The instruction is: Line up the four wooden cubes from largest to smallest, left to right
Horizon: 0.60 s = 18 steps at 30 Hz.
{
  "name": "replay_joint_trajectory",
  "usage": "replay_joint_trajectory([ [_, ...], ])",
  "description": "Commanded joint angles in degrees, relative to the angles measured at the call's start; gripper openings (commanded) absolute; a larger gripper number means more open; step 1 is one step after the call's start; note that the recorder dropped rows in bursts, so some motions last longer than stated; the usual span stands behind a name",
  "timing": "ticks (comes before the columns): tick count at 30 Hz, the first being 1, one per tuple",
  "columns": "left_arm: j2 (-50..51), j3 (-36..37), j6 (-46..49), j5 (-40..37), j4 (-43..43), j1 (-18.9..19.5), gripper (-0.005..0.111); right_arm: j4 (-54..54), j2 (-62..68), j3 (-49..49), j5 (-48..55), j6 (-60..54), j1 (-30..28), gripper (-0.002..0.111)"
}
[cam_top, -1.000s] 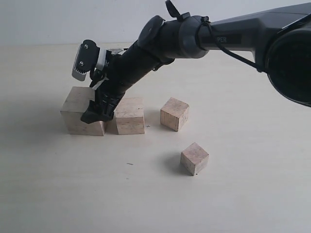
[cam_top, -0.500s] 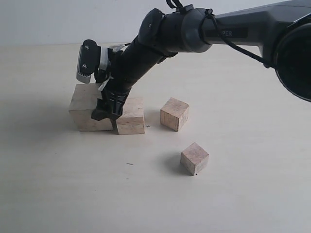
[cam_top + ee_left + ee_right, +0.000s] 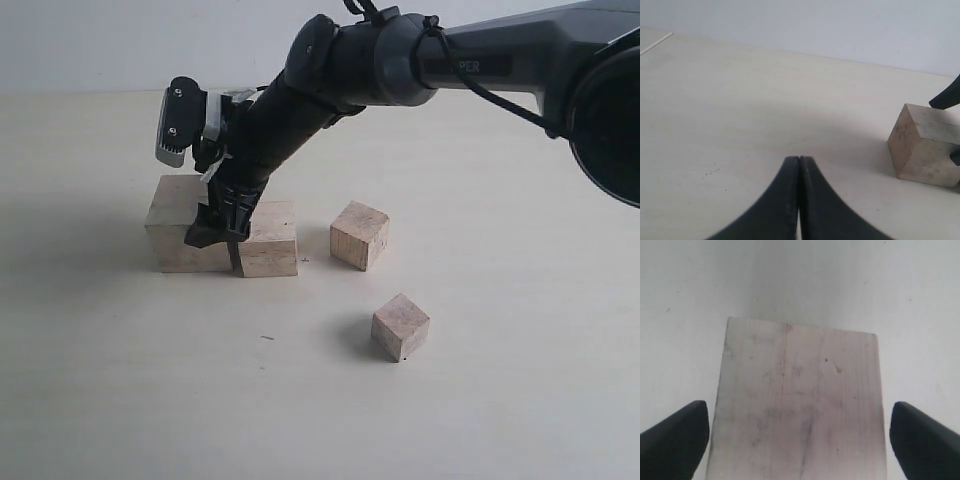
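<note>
Four wooden cubes lie on the pale table. The largest cube [image 3: 178,228] [image 3: 800,400] is at the left, close beside the second cube [image 3: 270,240]. The third cube [image 3: 358,235] is further right, and the smallest cube [image 3: 400,326] sits nearer the front. My right gripper [image 3: 218,238] [image 3: 797,407] reaches across and straddles the largest cube, open, with a thin gap at each finger. One finger stands between the two bigger cubes. My left gripper [image 3: 799,159] is shut and empty over bare table, with the largest cube [image 3: 925,145] off to its side.
The dark right arm [image 3: 420,70] slants across the upper middle of the scene, above the second and third cubes. A white wall [image 3: 150,40] runs along the table's far edge.
The largest cube has slid right, up against the second cube, carried between the right gripper's fingers. The fingers now stand slightly off its sides.
</note>
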<state>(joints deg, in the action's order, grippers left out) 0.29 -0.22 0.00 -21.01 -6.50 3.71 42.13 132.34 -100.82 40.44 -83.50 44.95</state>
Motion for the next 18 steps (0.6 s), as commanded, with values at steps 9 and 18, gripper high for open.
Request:
replay_joint_trajectory([
  [9, -0.29, 0.22, 0.00, 0.48, 0.06, -0.40, 0.000, 0.70, -3.76, -0.25, 1.79, 0.66, -0.10, 0.096],
  [18, -0.29, 0.22, 0.00, 0.48, 0.06, -0.40, 0.000, -11.25, -13.05, -0.25, 14.52, 7.88, -0.10, 0.096],
])
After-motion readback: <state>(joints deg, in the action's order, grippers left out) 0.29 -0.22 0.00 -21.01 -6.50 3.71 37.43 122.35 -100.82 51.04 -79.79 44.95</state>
